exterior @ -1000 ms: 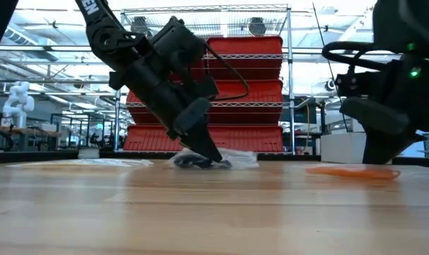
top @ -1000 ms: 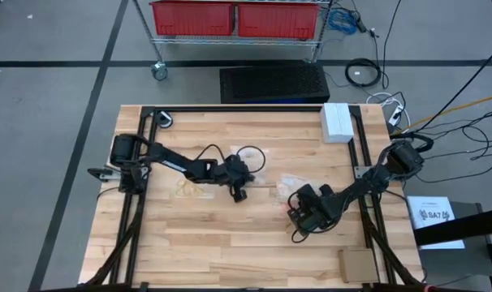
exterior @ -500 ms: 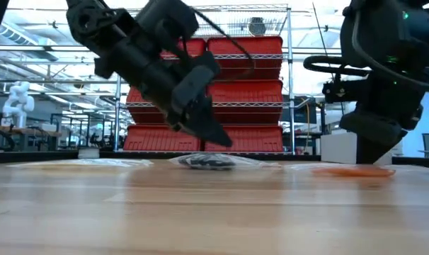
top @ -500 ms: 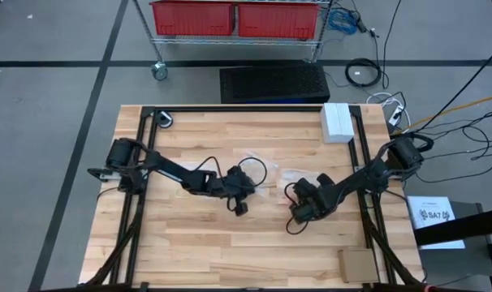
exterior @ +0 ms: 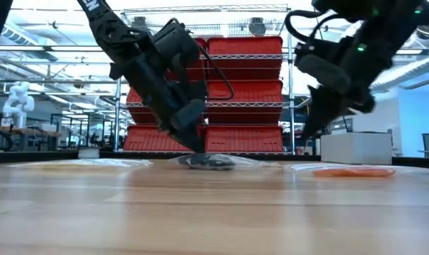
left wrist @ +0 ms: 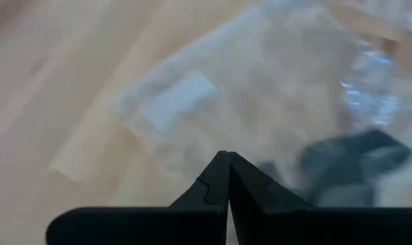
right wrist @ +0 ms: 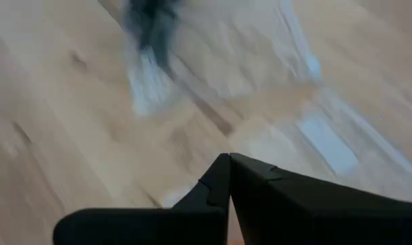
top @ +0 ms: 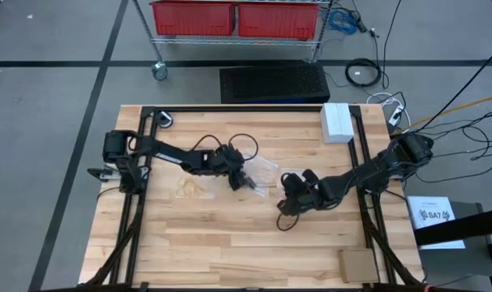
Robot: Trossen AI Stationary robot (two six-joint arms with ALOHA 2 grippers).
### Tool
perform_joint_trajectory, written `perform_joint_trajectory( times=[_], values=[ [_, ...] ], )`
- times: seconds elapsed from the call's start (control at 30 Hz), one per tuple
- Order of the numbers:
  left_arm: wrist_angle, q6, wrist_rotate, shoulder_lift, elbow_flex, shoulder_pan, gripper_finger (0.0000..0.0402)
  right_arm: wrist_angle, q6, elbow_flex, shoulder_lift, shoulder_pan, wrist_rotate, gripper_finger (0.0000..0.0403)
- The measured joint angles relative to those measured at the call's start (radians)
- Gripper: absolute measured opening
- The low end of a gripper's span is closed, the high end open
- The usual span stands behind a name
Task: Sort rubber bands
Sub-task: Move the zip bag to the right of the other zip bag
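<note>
From above, the left tool [top: 248,182] sat closed with nothing visibly in it, its tip at the clear bag [top: 261,172] near the middle of the worktop [top: 213,243]. The right tool [top: 288,200] was closed too, empty, just right of centre. The pale yellow rubber bands [top: 187,187] lay to the left of the left tool. Half a second earlier the left tool had been nearer the front; it had swung back toward the bag, while the right tool had shifted left.

At worktop level, the left tool [exterior: 198,144] touched down at the black rubber bands [exterior: 206,162] inside their bag, and the right tool [exterior: 310,126] hung clear above the surface. The orange rubber bands [exterior: 356,171] lay to the right. Earlier the left tool had been lifted above the pile. The likely risk: closed fingers could only push, so the slippery bag might slide or drag the bands away rather than be picked up.

In the left wrist view, the closed fingers [left wrist: 216,185] met over the crinkled bag, the dark bands [left wrist: 352,160] just beside them. A pinch there might catch plastic alone.

In the right wrist view, the shut fingers [right wrist: 219,182] pointed at bare wood; blur hid the rest.
</note>
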Motion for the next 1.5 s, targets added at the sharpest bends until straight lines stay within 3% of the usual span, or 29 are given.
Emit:
perform_joint_trajectory(
  times=[0.4,0.7,0.97,1.2,1.37,1.5],
  values=[
    [-0.088,-0.119,0.055,-0.001,0.000,-0.119,0.0004,0.125,-0.197,0.000,0.000,-0.106,-0.002,0.0000],
    [-0.137,-0.139,-0.136,-0.087,0.000,-0.175,0.0004,0.134,-0.192,0.000,0.006,-0.115,-0.026,0.0000],
    [-0.097,-0.112,-0.148,-0.013,0.000,-0.113,0.0004,0.230,-0.262,0.001,0.086,-0.146,-0.075,0.0000],
    [-0.105,-0.105,-0.161,0.027,0.000,-0.098,0.0004,0.137,-0.280,0.002,0.048,-0.153,-0.076,0.0000],
    [-0.161,-0.103,-0.221,0.027,0.000,-0.098,0.0004,-0.035,-0.199,0.001,0.039,-0.152,-0.078,0.0000],
    [-0.176,-0.102,-0.236,0.019,0.000,-0.098,0.0004,-0.071,-0.176,0.001,0.038,-0.136,-0.075,0.0000]
  ],
)
